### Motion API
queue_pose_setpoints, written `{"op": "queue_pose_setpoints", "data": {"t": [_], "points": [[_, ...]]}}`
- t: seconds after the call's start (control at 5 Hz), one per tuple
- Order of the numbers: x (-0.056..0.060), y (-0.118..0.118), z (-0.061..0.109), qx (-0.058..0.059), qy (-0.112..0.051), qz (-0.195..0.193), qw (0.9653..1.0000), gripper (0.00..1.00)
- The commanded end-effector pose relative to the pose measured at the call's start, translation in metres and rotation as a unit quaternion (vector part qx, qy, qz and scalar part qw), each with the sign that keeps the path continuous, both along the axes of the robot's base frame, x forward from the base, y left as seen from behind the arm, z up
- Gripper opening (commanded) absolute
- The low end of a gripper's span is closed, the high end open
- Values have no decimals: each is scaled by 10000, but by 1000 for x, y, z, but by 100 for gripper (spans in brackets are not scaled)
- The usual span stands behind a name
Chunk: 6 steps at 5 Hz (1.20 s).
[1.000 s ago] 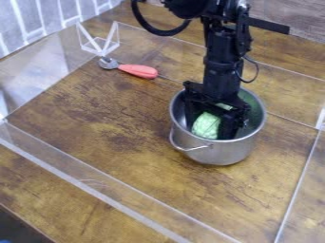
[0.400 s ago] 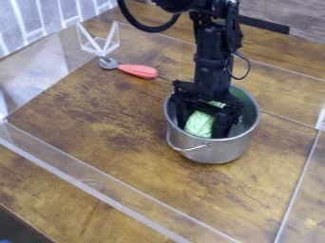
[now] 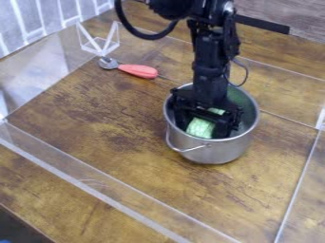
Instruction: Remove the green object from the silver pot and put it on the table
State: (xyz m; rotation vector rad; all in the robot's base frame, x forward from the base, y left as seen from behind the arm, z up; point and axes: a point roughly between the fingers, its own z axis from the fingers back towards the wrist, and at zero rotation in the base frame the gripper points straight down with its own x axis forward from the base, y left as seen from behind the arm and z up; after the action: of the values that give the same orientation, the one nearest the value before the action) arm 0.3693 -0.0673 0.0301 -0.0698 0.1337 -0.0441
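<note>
silver pot [image 3: 219,149] upright on the table [image 3: 108,152], right of centre at about four o'clock. green object [image 3: 199,127] inside the pot, partly hidden by the black gripper [image 3: 210,114], which reaches down into it. whether the fingers grasp it cannot be told. red-handled tool [image 3: 137,70] lies on the table at eleven o'clock from the pot.

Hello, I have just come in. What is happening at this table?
A black robot arm reaches down into a steel pot, with its end effector at the green toy vegetable inside. Whether it grips the toy, I cannot tell. The toy is not yet out on the table. A red-handled tool lies apart from the pot.
</note>
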Motion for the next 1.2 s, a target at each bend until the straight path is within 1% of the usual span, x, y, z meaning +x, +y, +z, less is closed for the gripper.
{"op": "queue_pose_setpoints", "data": {"t": [0.0, 0.4, 0.6, 1.0], "points": [[4, 21, 32, -45, -475, 401, 9981, 0], [7, 6, 41, -96, -458, 30, 9989, 0], [9, -1, 46, -122, -451, -155, 9988, 0], [6, -6, 42, -166, -443, -310, 9984, 0]]}}
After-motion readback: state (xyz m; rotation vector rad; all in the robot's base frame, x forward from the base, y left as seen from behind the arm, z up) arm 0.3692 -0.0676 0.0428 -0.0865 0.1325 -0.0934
